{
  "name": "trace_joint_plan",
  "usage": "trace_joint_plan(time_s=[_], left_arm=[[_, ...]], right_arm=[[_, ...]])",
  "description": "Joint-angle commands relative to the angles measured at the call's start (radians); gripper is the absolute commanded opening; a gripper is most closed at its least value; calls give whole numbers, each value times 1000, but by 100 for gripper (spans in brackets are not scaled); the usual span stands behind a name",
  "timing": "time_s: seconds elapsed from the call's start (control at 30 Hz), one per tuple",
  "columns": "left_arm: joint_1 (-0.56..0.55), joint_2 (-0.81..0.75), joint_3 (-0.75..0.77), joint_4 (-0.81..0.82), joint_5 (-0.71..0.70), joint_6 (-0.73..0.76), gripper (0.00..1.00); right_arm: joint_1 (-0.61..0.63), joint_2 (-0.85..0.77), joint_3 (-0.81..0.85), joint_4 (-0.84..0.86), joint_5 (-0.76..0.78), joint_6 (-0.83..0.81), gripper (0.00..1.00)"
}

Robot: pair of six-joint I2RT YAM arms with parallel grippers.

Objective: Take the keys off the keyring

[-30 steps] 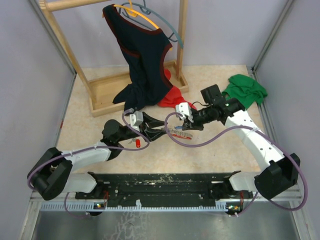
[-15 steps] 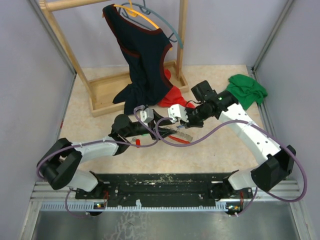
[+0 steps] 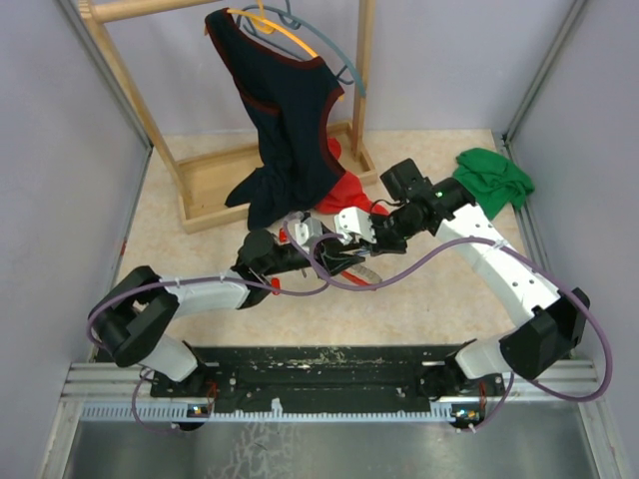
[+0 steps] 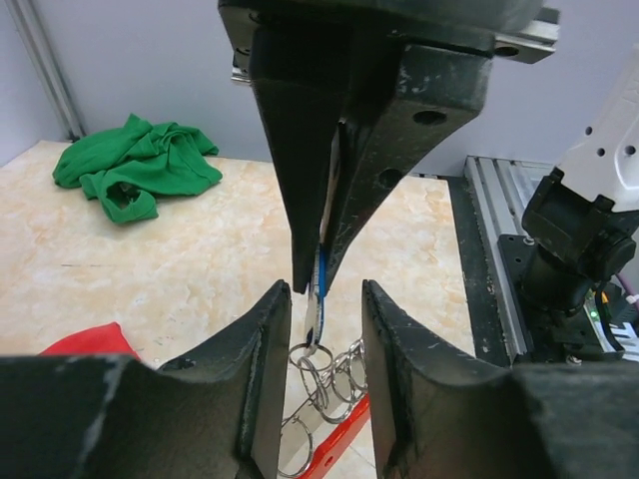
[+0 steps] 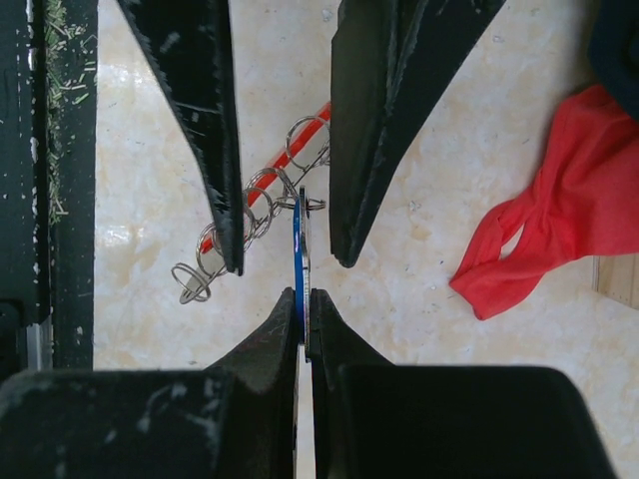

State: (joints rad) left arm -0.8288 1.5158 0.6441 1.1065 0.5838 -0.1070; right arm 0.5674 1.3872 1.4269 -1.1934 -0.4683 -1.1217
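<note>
My right gripper (image 5: 302, 294) is shut on a blue key (image 5: 300, 239), seen edge-on, and holds it well above the table. The key hangs on the keyring (image 5: 255, 200), a chain of silvery rings on a red strip that dangles above the table. My left gripper (image 4: 324, 299) is open, one finger on each side of the blue key (image 4: 321, 284) and the rings (image 4: 334, 374), not touching them. In the top view the two grippers meet tip to tip (image 3: 347, 246) over the keyring (image 3: 364, 270). A small red key (image 3: 274, 284) lies loose by the left arm.
A red cloth (image 3: 344, 195) lies just behind the grippers, and a green cloth (image 3: 489, 178) at the back right. A wooden clothes rack (image 3: 205, 190) with a dark garment (image 3: 285, 130) on a hanger stands at the back left. Grey walls enclose the table.
My left arm has swung right, so its open fingers now straddle the key. My right gripper has shifted a little left, still holding the key.
</note>
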Motion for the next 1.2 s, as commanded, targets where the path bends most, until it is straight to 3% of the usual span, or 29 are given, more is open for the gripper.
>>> trace_joint_plan(time_s=[0.0, 0.13, 0.3, 0.43, 0.6, 0.8, 0.93, 1.17], left_arm=[[-3, 22, 43, -43, -23, 51, 38], [-3, 33, 61, -87, -15, 73, 26], [-3, 37, 77, -147, -11, 105, 20], [0, 37, 87, -182, 5, 125, 0], [7, 33, 81, -165, 20, 107, 0], [34, -13, 2, 27, 23, -15, 0], [36, -37, -47, 141, 12, -80, 0], [37, -47, -132, 365, -7, -176, 0]], right_arm=[[9, -8, 51, 10, -34, 12, 0], [10, -11, 51, 10, -39, 14, 0], [9, -16, 58, 7, -53, 13, 0], [9, -26, 59, 12, -70, 13, 0], [8, -57, 38, 60, -96, 44, 0], [-146, -147, -54, 198, -323, 102, 48], [-236, -197, -138, 280, -476, 146, 55], [-285, -202, -254, 423, -732, 251, 56]])
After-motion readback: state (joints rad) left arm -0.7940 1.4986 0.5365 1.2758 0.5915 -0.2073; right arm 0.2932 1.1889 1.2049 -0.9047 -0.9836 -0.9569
